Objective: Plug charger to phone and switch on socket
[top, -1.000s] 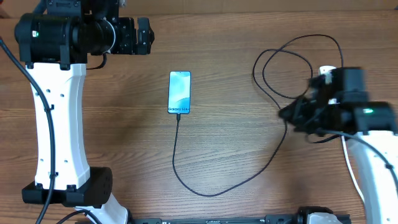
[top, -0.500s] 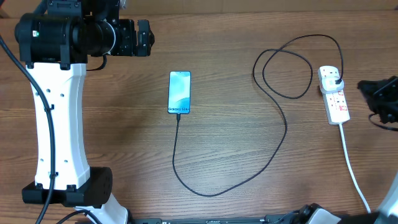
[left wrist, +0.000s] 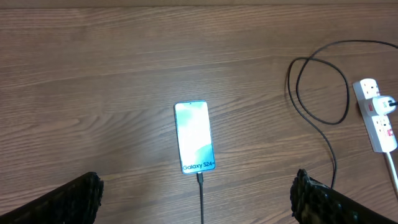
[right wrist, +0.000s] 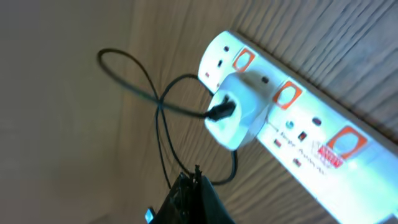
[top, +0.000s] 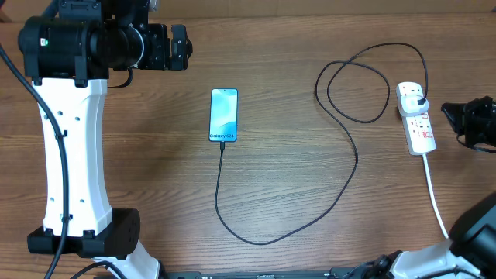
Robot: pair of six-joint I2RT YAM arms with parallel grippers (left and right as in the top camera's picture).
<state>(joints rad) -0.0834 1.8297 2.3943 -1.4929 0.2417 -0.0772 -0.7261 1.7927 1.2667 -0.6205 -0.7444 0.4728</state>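
The left arm [top: 68, 147] stands as a tall white column on the left side of the table [top: 139, 170]. Its black wrist is turned sideways at the top, but the left gripper [top: 184, 46] points mostly down at the wood. In the left wrist view its two fingers [left wrist: 78, 202] sit far apart at the bottom corners, wide open and holding nothing.

The right arm [top: 465, 248] comes up from the lower right corner. The right gripper [top: 453, 122] hangs at the table's right edge, near the power strip [top: 416, 118] but apart from it. Only one dark fingertip [right wrist: 189, 199] shows in its own camera, and its fingers are closed together.

There is one phone [top: 223, 115], lying flat near the middle of the table with its screen lit. One thin black cable [top: 341, 194] meets the phone's bottom edge, sweeps down and round to the right, makes a loop, and ends at a white adapter [right wrist: 239, 118] seated in the one power strip. Three red-orange switches [right wrist: 288, 94] show on the strip. One white cord [top: 436, 209] runs from the strip toward the near edge.
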